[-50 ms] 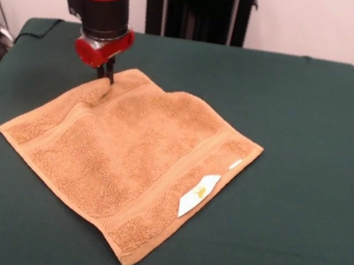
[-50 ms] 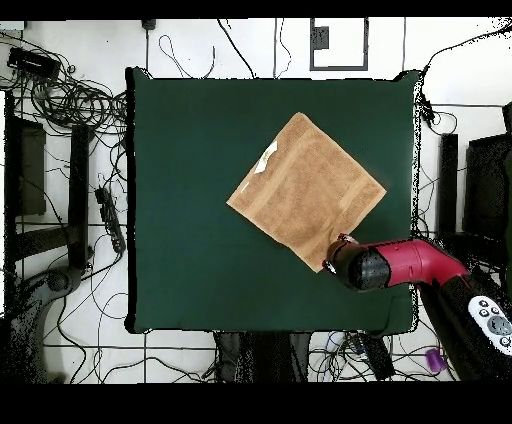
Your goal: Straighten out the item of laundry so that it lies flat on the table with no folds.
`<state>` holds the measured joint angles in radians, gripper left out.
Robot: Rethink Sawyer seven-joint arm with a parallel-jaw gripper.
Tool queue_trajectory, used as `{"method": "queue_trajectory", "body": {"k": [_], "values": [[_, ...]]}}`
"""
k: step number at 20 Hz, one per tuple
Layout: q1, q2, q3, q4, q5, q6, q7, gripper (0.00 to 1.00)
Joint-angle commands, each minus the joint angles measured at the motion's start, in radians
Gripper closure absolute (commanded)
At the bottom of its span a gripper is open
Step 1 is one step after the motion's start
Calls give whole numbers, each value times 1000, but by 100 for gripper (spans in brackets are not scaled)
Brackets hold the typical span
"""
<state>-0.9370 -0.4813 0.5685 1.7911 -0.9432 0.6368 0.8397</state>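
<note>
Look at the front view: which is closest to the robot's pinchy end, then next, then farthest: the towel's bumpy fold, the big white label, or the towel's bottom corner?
Starting from the end effector:
1. The fold, right under it at the towel's far-left corner.
2. The white label, on the towel's right edge, across the cloth.
3. The bottom corner, nearest the camera, farthest away.
</note>
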Motion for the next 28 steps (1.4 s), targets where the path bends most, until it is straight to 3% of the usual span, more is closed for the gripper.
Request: {"method": "queue_trajectory", "body": {"k": [1,7,10,15,18,20,21,28], "values": [[58,179,106,88,-78,106,-428,100],[72,185,88,73,-46,129,-511,100],[80,182,74,70,-35,117,-491,100],[70,170,21,59,11,-10,-216,100],[45,182,40,64,9,-39,-236,100],[54,178,25,57,22,-46,-189,100],[60,173,19,56,22,-54,-169,0],[88,150,-10,55,1,-110,-107,0]]}}
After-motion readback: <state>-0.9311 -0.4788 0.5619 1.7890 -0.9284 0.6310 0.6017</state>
